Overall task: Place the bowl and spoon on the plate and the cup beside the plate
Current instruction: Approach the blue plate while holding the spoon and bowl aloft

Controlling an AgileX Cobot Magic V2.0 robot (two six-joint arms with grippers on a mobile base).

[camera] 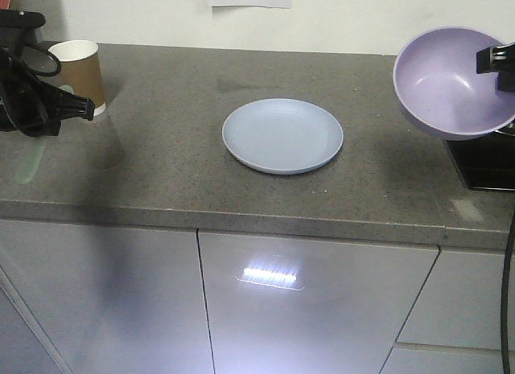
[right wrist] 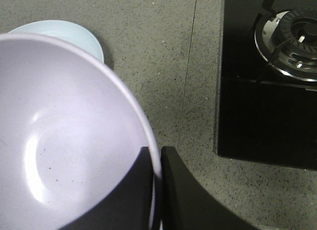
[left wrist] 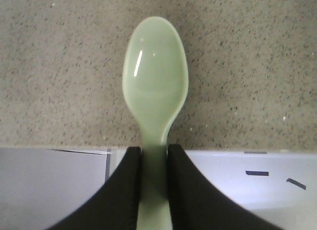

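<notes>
The left jaws are closed tight on the handle of the spoon [left wrist: 155,86], which hangs in the air across the front edge of the table [camera: 161,173] near its left end, scoop out over the table top. The right jaws pinch the rim of the bowl [camera: 451,84], one inside and one outside, holding it raised and tilted above the right end, by the stove [right wrist: 267,91]. The plate [camera: 282,137] lies in the middle of the table. The cup [camera: 78,72] stands upright near the back left corner.
</notes>
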